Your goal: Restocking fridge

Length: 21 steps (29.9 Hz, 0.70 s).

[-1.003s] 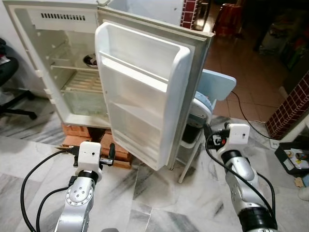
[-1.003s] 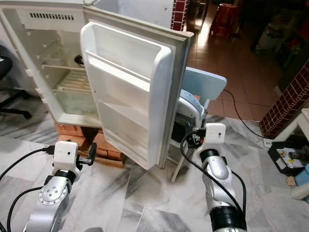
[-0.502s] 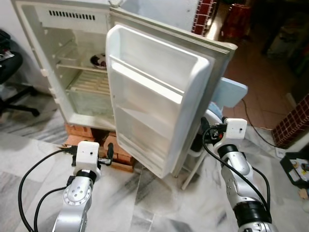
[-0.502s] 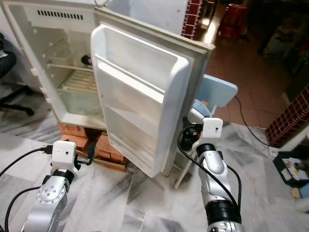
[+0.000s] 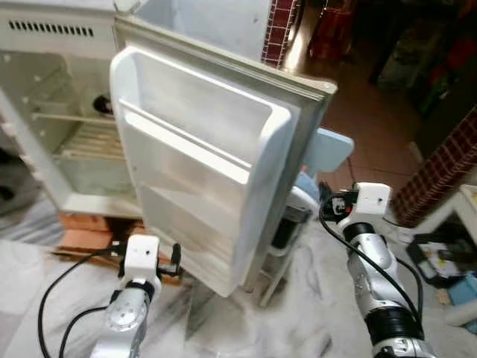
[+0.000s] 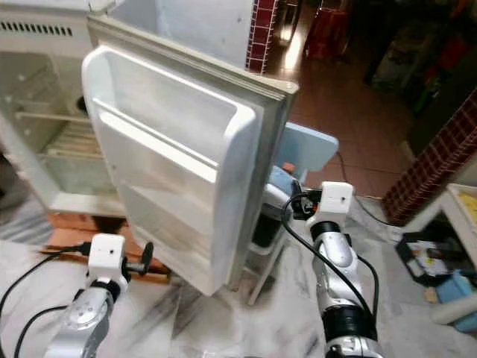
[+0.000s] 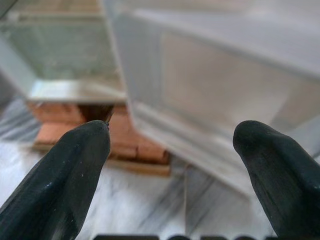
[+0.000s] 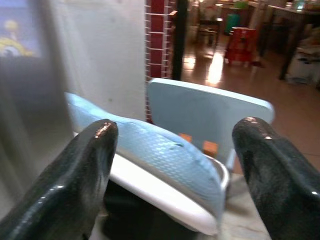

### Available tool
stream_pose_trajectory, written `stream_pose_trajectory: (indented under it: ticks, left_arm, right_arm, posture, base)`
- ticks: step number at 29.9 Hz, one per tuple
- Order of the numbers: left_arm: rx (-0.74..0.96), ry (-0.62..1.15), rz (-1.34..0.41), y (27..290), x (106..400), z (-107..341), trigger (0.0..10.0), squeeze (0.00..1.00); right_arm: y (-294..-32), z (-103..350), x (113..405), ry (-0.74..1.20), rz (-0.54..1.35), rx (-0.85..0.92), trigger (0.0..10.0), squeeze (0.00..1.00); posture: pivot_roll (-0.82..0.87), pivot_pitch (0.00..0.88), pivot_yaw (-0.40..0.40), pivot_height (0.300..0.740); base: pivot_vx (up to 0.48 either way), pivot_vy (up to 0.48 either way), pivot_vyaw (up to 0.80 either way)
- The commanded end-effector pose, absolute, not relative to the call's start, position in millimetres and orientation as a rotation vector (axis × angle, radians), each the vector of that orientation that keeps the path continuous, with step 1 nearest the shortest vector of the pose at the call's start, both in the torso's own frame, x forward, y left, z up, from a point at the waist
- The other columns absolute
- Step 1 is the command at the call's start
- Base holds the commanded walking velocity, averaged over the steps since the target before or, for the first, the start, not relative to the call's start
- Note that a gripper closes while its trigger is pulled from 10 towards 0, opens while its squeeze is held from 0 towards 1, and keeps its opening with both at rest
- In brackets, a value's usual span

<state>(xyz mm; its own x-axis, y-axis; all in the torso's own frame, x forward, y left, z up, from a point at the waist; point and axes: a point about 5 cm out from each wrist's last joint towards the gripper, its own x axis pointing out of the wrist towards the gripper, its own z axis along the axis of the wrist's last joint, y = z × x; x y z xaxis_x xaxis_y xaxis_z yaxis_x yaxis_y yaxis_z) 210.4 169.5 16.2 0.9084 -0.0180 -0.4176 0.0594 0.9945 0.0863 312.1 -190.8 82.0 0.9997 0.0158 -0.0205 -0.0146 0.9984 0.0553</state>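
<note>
Two spread pincers, left pincer (image 7: 172,165) and right pincer (image 8: 175,165), flanking the open fridge door's (image 5: 201,171) outer edge.

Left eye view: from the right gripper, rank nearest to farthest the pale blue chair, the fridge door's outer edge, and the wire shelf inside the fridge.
From the right gripper:
1. Pale blue chair, directly ahead of the fingers, beside the door.
2. Fridge door's outer edge, to the gripper's left.
3. Wire shelf, deep inside the fridge cabinet, far left.
</note>
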Motion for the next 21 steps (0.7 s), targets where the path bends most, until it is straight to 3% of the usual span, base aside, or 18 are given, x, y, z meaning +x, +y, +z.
stream_pose_trajectory:
  ticks: [1,8,10,13,14,19,21]
  left_arm:
    - [0.109,0.422,-0.052,164.5,209.9,19.5,10.0,0.00]
    - [0.112,0.447,-0.020,170.6,191.0,17.5,10.0,0.00]
    - [0.113,0.452,-0.015,171.4,190.4,16.8,10.0,0.00]
    - [0.117,0.455,-0.010,172.5,187.2,16.1,10.0,0.00]
    - [0.115,0.451,0.003,173.0,184.0,17.3,10.0,0.00]
    - [0.084,0.418,0.086,183.1,179.2,22.3,10.0,0.00]
    - [0.071,0.407,0.160,193.0,173.0,23.7,10.0,0.00]
  right_arm:
    - [-193.4,86.0,317.4,0.009,0.021,0.076,10.0,1.00]
    - [-186.8,108.3,348.8,-0.010,0.019,0.091,10.0,1.00]
    - [-182.9,112.9,353.8,-0.015,0.037,0.096,10.0,0.94]
    - [-154.8,131.6,361.0,-0.082,0.245,0.273,10.0,0.19]
    - [-135.6,141.4,358.1,-0.121,0.401,0.361,10.0,0.00]
    - [-100.0,158.3,333.6,-0.165,0.781,0.540,10.0,0.00]
    - [-89.7,156.6,307.0,-0.136,1.026,0.593,10.0,0.00]
  posture:
    - [0.07,0.001,-0.064,0.740]
    - [0.09,0.003,-0.068,0.740]
    - [0.10,0.000,-0.073,0.740]
    - [0.12,0.000,-0.080,0.740]
    - [0.12,0.000,-0.081,0.740]
    - [0.14,0.000,-0.092,0.740]
    - [0.14,0.000,-0.094,0.740]
  base:
    - [0.000,0.000,0.00]
    - [0.000,0.000,0.00]
    - [0.000,0.000,0.00]
    - [0.000,0.000,0.00]
    - [0.000,0.000,0.00]
    - [0.000,0.000,0.00]
    - [0.000,0.000,0.00]
